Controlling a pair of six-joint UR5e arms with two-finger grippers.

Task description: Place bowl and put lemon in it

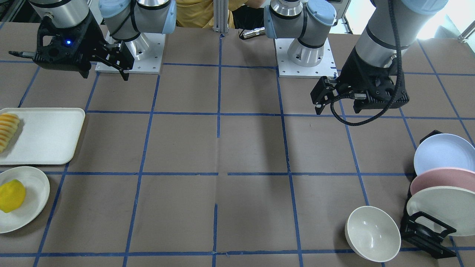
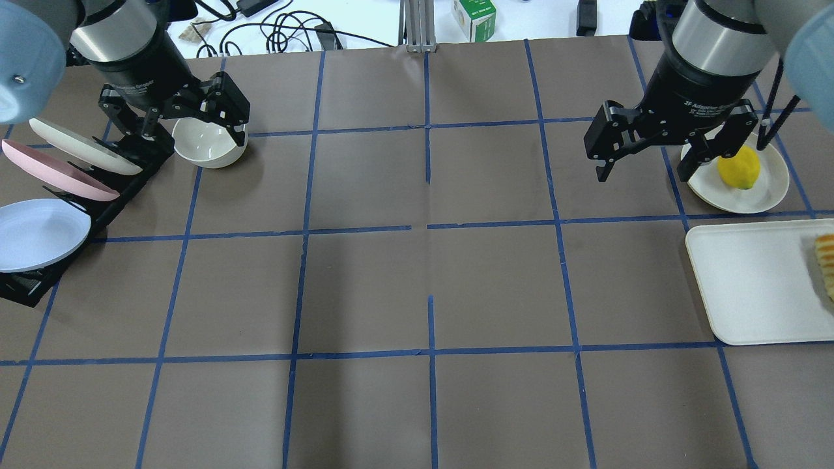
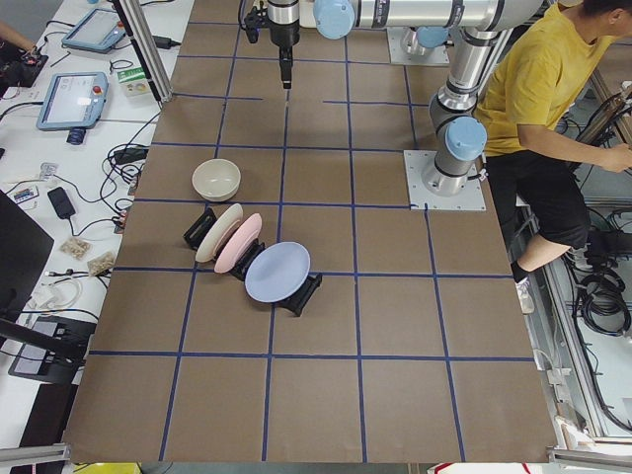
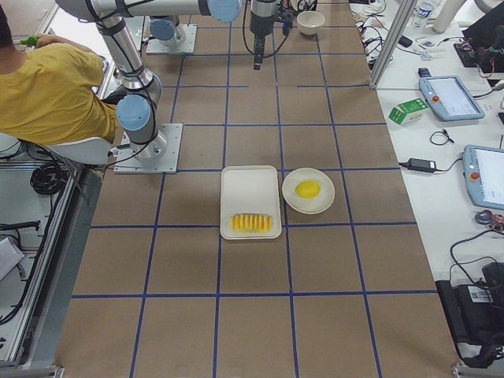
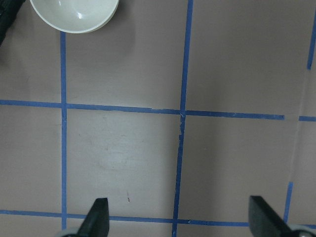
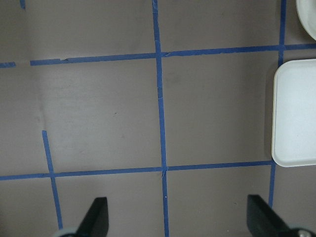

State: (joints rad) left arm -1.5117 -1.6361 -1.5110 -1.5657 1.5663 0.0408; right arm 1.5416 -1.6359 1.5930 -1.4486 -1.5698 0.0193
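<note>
The off-white bowl [image 1: 373, 233] stands upright on the table beside the dish rack; it also shows in the overhead view [image 2: 208, 143] and at the top left of the left wrist view [image 5: 74, 15]. My left gripper [image 1: 320, 101] [image 5: 177, 222] hangs open and empty well above the table, on the robot's side of the bowl. The yellow lemon [image 1: 12, 195] [image 2: 738, 168] lies on a shallow white plate [image 1: 37, 185] at the table's other end. My right gripper [image 1: 124, 68] [image 6: 177, 222] is open and empty, high above the table, apart from the lemon.
A black dish rack [image 1: 426, 237] holds white, pink and blue plates [image 2: 45, 228] next to the bowl. A white tray [image 1: 48, 137] [image 6: 296, 113] with sliced orange-yellow food [image 1: 7, 129] lies beside the lemon's plate. Blue tape lines grid the brown table.
</note>
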